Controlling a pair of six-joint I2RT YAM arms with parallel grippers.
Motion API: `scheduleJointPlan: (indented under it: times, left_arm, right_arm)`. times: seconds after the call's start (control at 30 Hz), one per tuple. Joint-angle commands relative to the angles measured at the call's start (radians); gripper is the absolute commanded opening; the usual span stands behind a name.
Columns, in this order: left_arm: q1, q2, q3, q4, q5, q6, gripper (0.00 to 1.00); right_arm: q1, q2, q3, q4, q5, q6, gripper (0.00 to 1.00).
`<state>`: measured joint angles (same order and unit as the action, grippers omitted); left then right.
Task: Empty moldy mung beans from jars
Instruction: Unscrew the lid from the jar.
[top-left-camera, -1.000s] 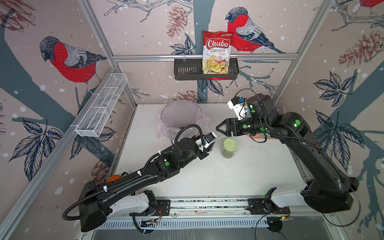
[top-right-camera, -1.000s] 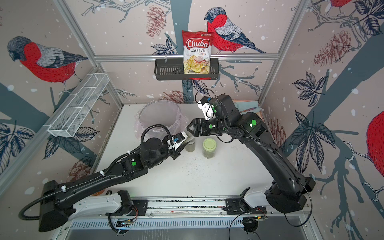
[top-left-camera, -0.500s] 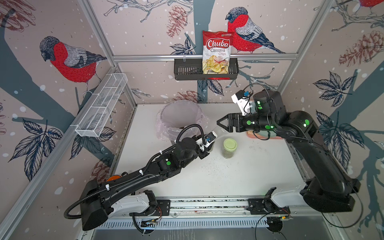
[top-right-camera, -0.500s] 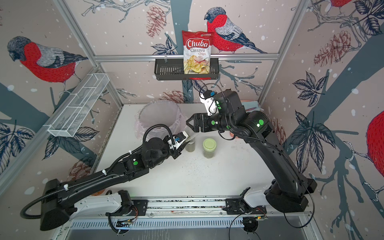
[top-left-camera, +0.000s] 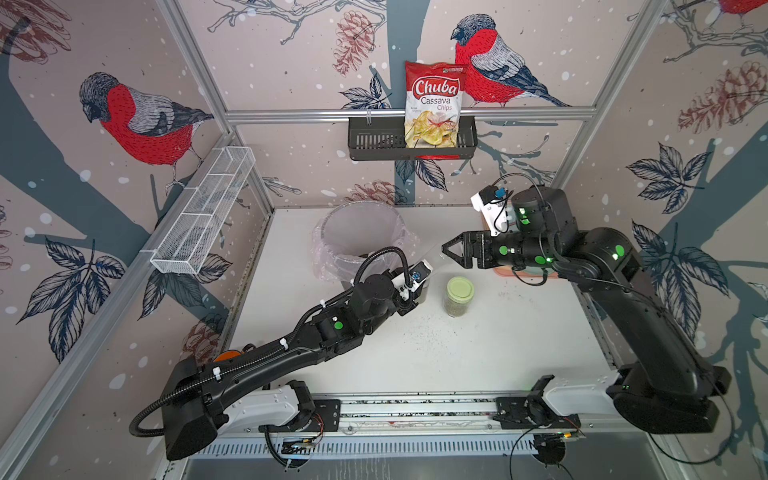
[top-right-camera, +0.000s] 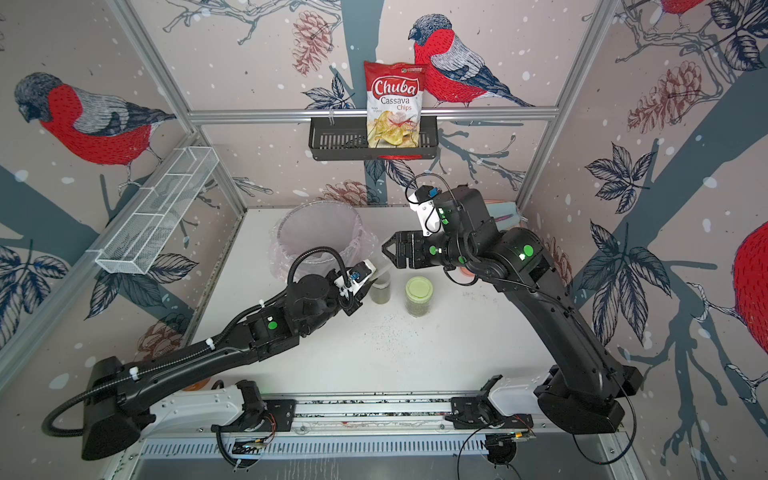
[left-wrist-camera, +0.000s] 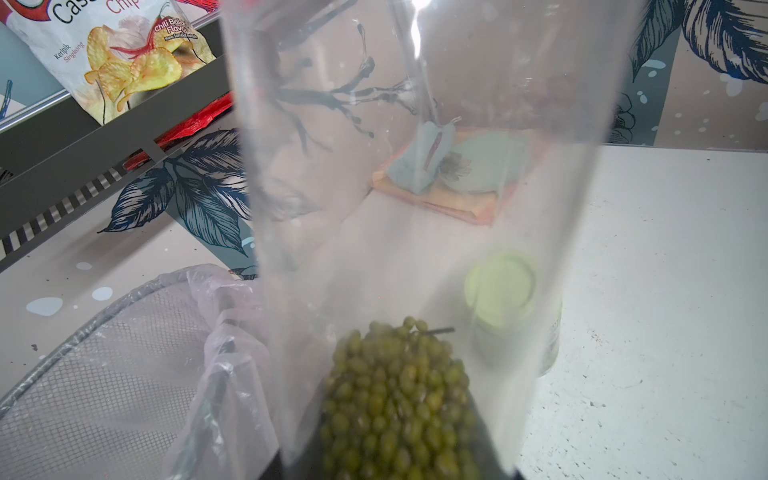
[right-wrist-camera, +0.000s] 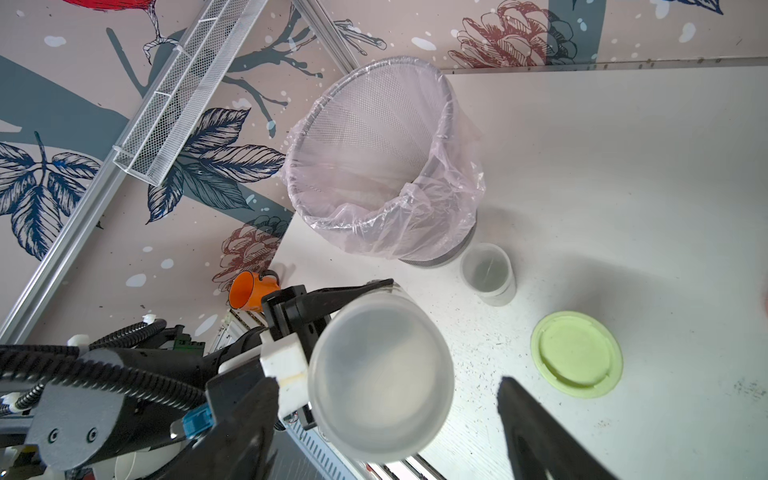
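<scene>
Mid-table, left gripper (top-right-camera: 363, 286): clamped on the lower part of the tall tube (left-wrist-camera: 415, 208). I see the tube leaning up toward the right arm.
mung beans (left-wrist-camera: 395, 407): olive pile at the gripped end of the tube, rest of the tube clear.
tube cap (right-wrist-camera: 380, 374): translucent round cap, on, facing the right wrist camera.
right gripper (top-left-camera: 446, 250): jaws wide, holding nothing. In the right wrist view its fingers (right-wrist-camera: 536, 428) stand either side of the cap. I can't tell if they touch it.
green-lid jar (top-left-camera: 458, 296): upright on the table, lid on, olive fill showing through the glass. It stands beside the short cylinder, on the right arm's side.
short cylinder (top-right-camera: 380, 291): upright, just beside the bin's base and close to the left gripper. Olive fill shows through in a top view.
bin (right-wrist-camera: 365, 137): mesh basket lined with a pinkish bag, mouth open, at the back of the table on the left arm's side.
table (top-left-camera: 498, 353): white, with dark specks (top-left-camera: 419, 332) scattered in front of the jars.
background: folded cloth (left-wrist-camera: 457, 183) at the back, orange mug (right-wrist-camera: 249, 291) by the left wall, chips bag (top-left-camera: 434, 108) in the black wall basket (top-left-camera: 374, 143).
</scene>
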<state>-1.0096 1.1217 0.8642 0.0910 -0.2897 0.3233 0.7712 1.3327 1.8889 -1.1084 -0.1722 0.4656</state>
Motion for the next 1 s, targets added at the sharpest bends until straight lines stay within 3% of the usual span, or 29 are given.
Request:
scheduleJointPlan:
  times: [0.0, 0.2, 0.97]
  left_arm:
    - [0.001, -0.005, 0.007, 0.042, 0.003, 0.010, 0.29]
    - [0.001, -0.010, -0.002, 0.045, 0.011, 0.007, 0.29]
    - [0.002, -0.006, -0.017, 0.062, 0.009, 0.010, 0.29]
  right_arm:
    - [-0.001, 0.000, -0.016, 0.028, -0.014, -0.009, 0.82]
    - [-0.003, 0.003, -0.028, 0.050, -0.038, -0.005, 0.77]
    - [-0.003, -0.025, -0.064, 0.079, -0.074, -0.001, 0.42]
